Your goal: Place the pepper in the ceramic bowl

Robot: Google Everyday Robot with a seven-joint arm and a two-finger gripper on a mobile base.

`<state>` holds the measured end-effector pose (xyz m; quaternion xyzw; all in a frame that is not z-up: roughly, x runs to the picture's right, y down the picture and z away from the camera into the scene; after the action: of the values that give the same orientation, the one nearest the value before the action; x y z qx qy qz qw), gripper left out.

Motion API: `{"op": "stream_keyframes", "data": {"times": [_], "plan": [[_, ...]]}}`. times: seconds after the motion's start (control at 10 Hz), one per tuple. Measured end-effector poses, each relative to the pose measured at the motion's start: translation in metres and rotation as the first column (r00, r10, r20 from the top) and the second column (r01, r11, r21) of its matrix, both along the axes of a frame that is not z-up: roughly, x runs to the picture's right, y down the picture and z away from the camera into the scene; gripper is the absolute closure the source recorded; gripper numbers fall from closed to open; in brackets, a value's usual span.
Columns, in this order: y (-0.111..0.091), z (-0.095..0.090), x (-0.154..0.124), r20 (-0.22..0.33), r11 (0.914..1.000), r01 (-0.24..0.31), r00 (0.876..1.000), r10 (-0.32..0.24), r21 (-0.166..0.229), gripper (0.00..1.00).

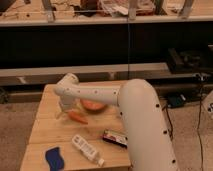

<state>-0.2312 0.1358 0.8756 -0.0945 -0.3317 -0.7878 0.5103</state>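
The pepper [77, 117], small, orange and tapered, lies on the wooden table [50, 132] just in front of the ceramic bowl. The ceramic bowl [93, 106] is orange-brown, and my white arm crosses over it and hides its back part. My gripper [63, 111] hangs down from the wrist at the left end of the arm. It is low over the table, right beside the pepper's left end. I cannot tell whether it touches the pepper.
A clear plastic bottle [87, 149] lies near the table's front edge. A blue object [54, 159] lies at the front left corner. A dark flat packet [115, 138] lies to the right of the bottle. Dark shelving stands behind the table.
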Motion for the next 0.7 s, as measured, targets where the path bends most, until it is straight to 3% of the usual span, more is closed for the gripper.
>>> {"op": "stream_keyframes", "data": {"times": [0.7], "plan": [[0.0100, 0.0083, 0.0030, -0.020, 0.9975, 0.070, 0.997, -0.069, 0.014, 0.20]]}}
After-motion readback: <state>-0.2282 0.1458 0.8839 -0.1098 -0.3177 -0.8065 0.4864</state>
